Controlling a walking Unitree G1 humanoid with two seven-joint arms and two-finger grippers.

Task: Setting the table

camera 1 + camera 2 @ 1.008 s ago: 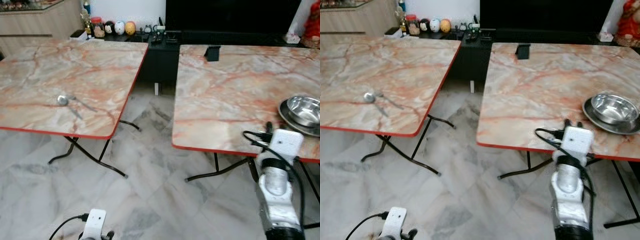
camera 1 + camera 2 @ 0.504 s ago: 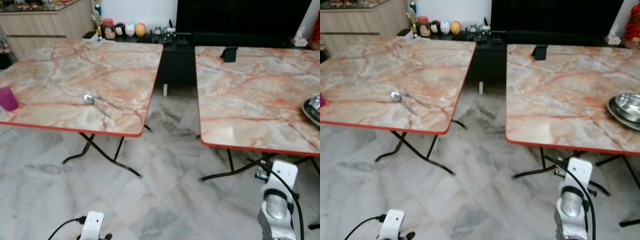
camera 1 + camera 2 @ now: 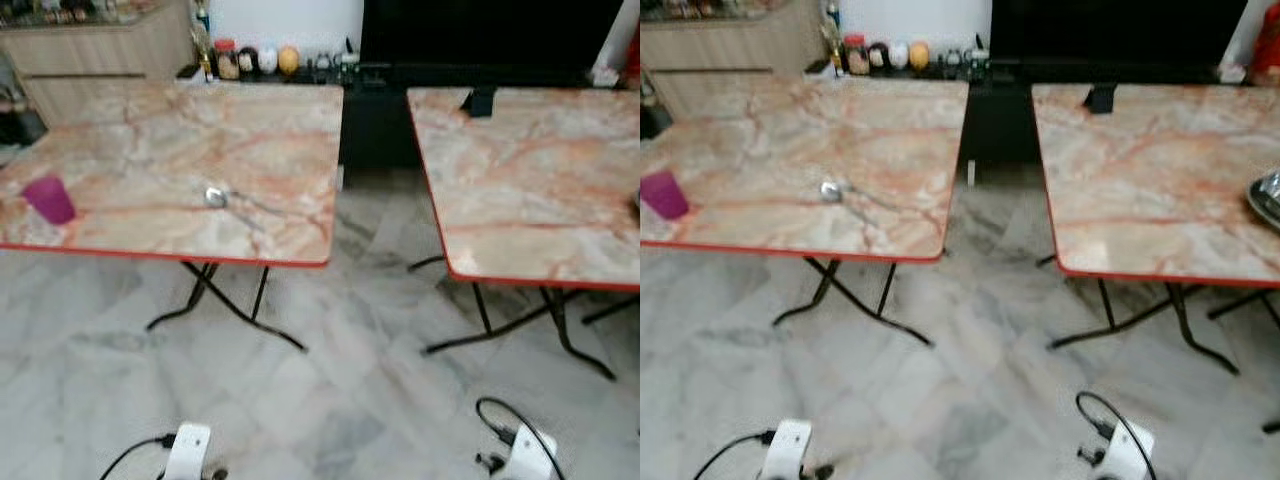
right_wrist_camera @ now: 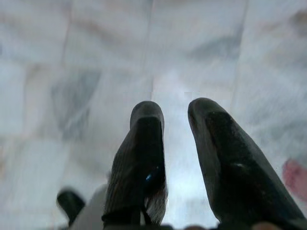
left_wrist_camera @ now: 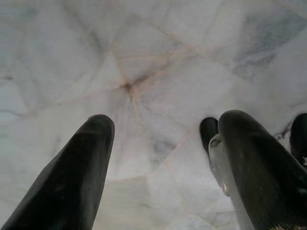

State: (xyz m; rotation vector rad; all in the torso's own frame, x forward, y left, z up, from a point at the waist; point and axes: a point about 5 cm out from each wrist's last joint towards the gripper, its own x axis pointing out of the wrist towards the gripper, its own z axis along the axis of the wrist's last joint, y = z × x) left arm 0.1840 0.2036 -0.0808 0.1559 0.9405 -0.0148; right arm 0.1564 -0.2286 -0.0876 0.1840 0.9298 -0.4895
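Note:
A metal spoon [image 3: 214, 196] lies with another thin utensil [image 3: 250, 207] near the middle of the left marble table [image 3: 150, 140]. A purple cup [image 3: 48, 199] stands upright near that table's left front edge. A steel bowl on a plate [image 3: 1268, 196] shows at the right edge of the right marble table [image 3: 1140, 170]. Both arms hang low over the floor, well short of the tables. My left gripper [image 5: 163, 124] is open wide with nothing in it. My right gripper [image 4: 175, 108] is open a little, with bare floor between its fingers.
A gap of marble floor [image 3: 370, 300] runs between the two red-edged folding tables, whose black legs [image 3: 230, 305] splay out beneath. A small black stand [image 3: 480, 100] sits at the right table's far edge. Jars and figurines [image 3: 250, 60] line a low dark cabinet behind.
The camera has swung left, so the purple cup has come into view and the bowl has slid to the right edge. My right arm has dropped from the right table's edge to hang low.

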